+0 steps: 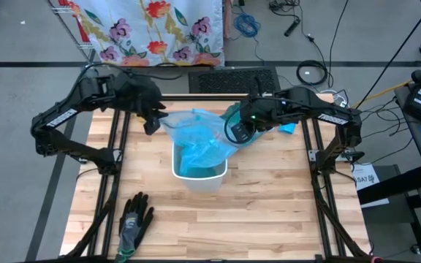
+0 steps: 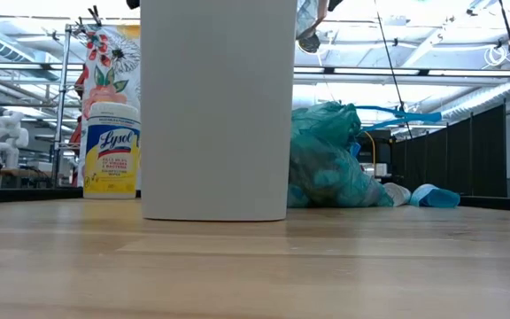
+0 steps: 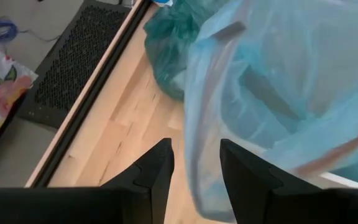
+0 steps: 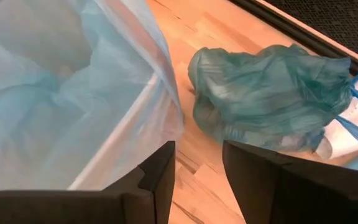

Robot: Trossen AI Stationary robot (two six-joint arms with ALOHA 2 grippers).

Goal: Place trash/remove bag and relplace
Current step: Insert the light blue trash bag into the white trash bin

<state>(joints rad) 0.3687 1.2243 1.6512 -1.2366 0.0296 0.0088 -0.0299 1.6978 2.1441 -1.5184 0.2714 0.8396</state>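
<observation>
Nearest the low camera stands the white plastic bin (image 2: 218,111), with a thin translucent blue liner bag (image 1: 196,131) draped over its rim at the table's centre. Left gripper (image 3: 196,163) at ten o'clock and right gripper (image 4: 197,163) at two o'clock both gape, holding nothing. Film looks light, limp, slippery: pinch the bunched hem. The full, knotted teal bag (image 4: 269,93) lies at one o'clock.

Both arms reach inward, left gripper (image 3: 194,168) and right gripper (image 4: 197,171) jaws parted.
</observation>
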